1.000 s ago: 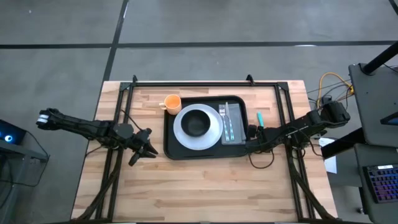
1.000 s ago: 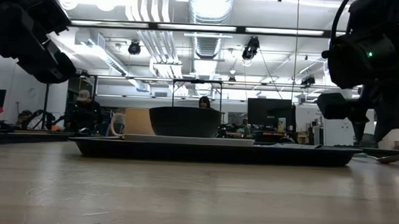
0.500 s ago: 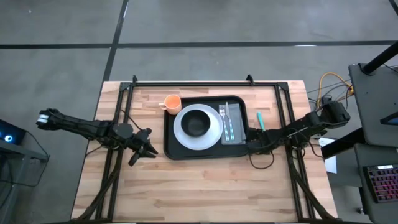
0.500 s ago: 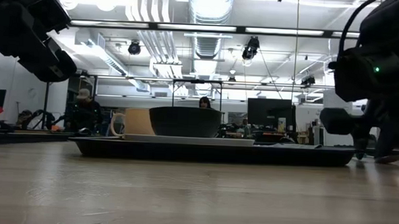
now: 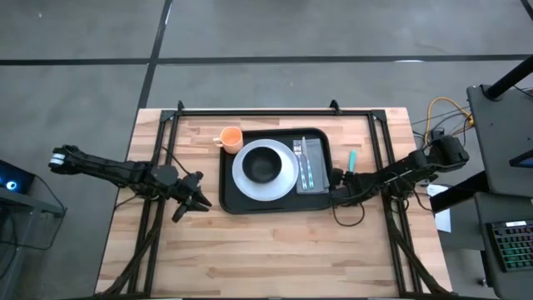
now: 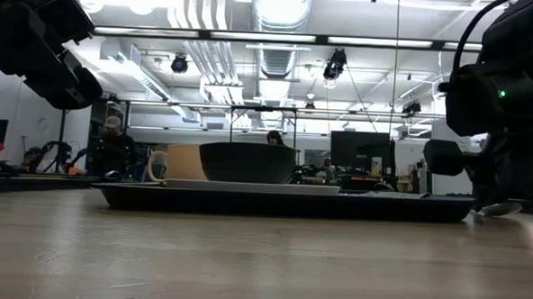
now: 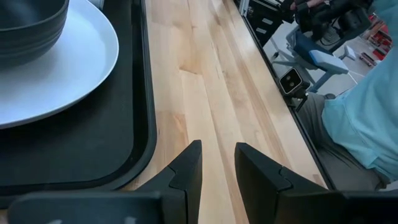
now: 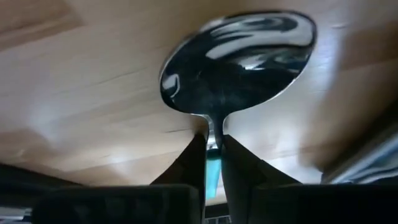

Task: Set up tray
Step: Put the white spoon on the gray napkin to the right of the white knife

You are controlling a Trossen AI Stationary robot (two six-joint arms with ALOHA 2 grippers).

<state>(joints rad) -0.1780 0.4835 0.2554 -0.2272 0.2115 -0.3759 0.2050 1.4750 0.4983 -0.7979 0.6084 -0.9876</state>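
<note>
A teal-handled spoon (image 8: 239,62) is clamped in the right gripper (image 5: 340,179), just right of the tray (image 5: 237,200); its handle apparently runs parallel to the tray's short side. The left gripper (image 7: 216,163), slightly parted, is empty.

Ceiling lights (image 6: 282,6) blaze at the upper centre, leaving the arms as silhouettes; glare streaks the blurred spoon (image 8: 239,62) up close.
</note>
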